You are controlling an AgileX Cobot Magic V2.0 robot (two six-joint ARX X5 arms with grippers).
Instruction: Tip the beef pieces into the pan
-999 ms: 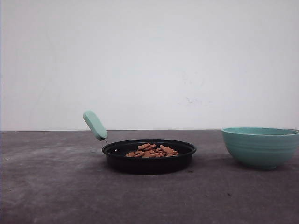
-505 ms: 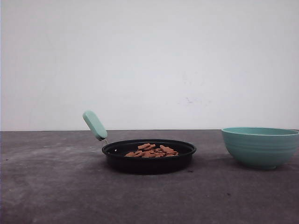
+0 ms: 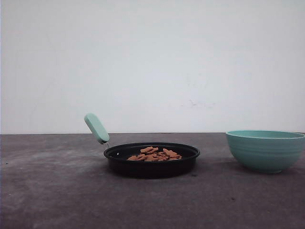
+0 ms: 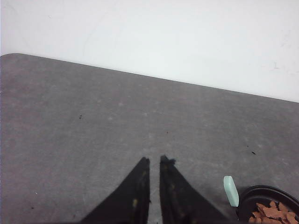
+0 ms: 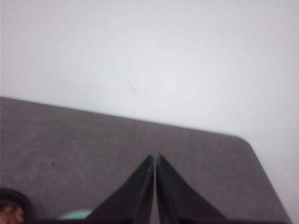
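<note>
The black pan (image 3: 151, 162) sits mid-table, its mint-green handle (image 3: 96, 128) angled up to the left. A heap of reddish-brown beef pieces (image 3: 155, 154) lies inside it. In the left wrist view the pan (image 4: 261, 193), its handle (image 4: 231, 191) and some beef pieces (image 4: 274, 213) show off to one side of my left gripper (image 4: 154, 161), which hangs over bare table with only a thin slit between its fingers and nothing in it. My right gripper (image 5: 154, 157) is shut and empty over the table's far right part, with the pan's rim (image 5: 21, 201) at the view's edge.
A ribbed teal bowl (image 3: 265, 150) stands at the right of the pan, apart from it; a sliver of its rim (image 5: 74, 215) shows in the right wrist view. The dark grey table (image 3: 57, 191) ends at a white wall behind.
</note>
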